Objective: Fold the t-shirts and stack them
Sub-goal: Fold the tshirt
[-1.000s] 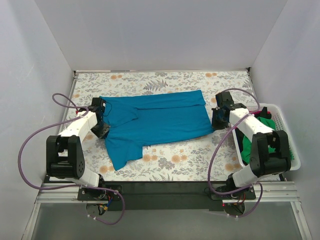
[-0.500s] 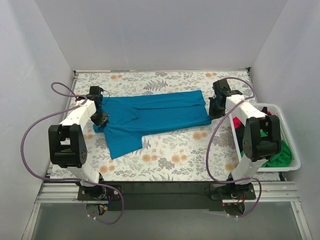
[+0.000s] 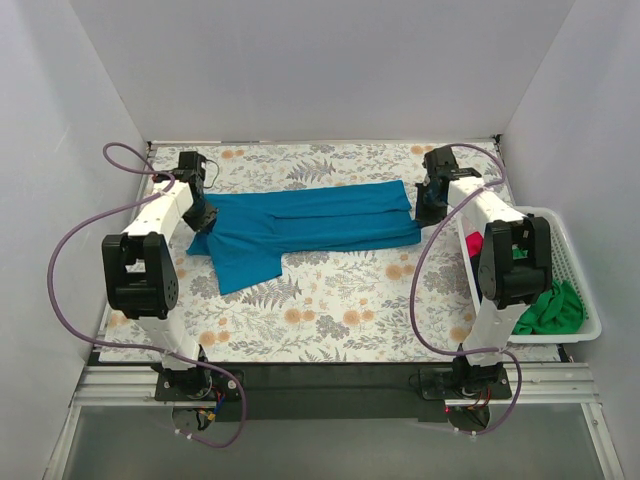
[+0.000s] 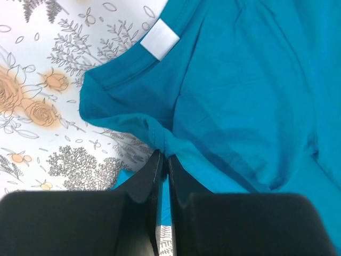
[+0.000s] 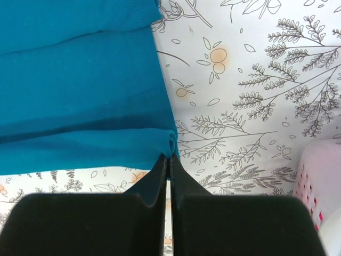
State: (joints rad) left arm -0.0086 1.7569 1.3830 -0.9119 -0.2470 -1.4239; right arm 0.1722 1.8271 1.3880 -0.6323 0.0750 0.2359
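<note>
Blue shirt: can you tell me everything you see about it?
The blue shirt is soft teal cloth, folded lengthwise into a long band lying across the flowery table. One sleeve sticks out toward the near side. A white tag shows at the collar. The left hand pinches the collar end, and the right hand pinches a hem corner.
</note>
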